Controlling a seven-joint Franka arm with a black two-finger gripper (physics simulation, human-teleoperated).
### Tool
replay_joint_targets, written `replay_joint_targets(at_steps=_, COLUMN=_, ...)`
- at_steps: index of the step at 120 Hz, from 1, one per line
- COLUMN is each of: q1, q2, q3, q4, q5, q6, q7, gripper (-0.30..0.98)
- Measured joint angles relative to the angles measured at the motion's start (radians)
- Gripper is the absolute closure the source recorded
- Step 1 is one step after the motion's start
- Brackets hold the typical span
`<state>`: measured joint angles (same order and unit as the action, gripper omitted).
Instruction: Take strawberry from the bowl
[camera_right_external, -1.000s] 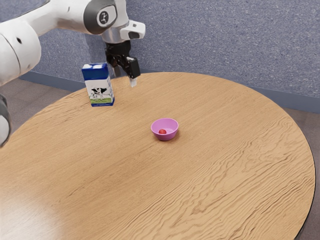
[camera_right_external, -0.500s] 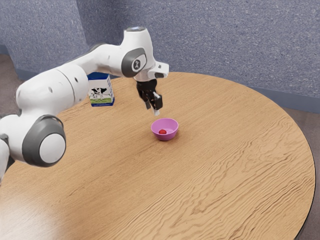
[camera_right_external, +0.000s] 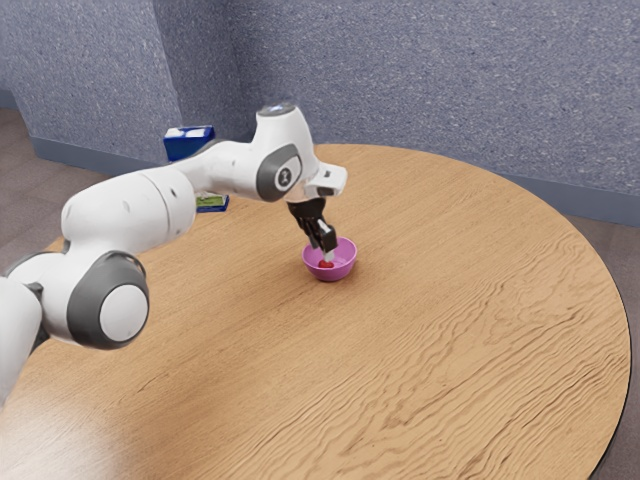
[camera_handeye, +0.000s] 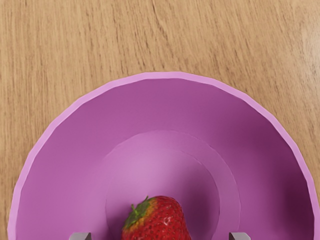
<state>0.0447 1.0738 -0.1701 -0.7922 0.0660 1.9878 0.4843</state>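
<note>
My gripper (camera_right_external: 324, 252) reaches down into the pink-purple bowl (camera_right_external: 345, 267) in the exterior view, its fingertips low inside the rim and close to the red strawberry (camera_right_external: 326, 265). In the wrist view the strawberry (camera_handeye: 159, 222), with a green leafy tip, lies on the floor of the bowl (camera_handeye: 175, 115). The two fingertips of the gripper (camera_handeye: 160, 236) stand wide apart, one on each side of the berry, with bowl visible between berry and each tip. Part of the strawberry is cut off by the picture's lower edge.
A blue and white milk carton (camera_right_external: 190, 142) stands on the round wooden table (camera_right_external: 430, 330), mostly hidden behind the arm. A grey wall lies beyond the table's far edge.
My arm has swung toward the exterior view's right and down, from beside the carton to above the bowl, then into it. Bowl and strawberry have stayed put.
</note>
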Motion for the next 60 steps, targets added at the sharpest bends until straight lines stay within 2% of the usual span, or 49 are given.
replay_joint_targets(at_steps=60, q1=0.003, q2=0.051, q3=-0.001, q4=0.000, q5=-0.024, q6=0.046, q7=0.049, gripper=0.36)
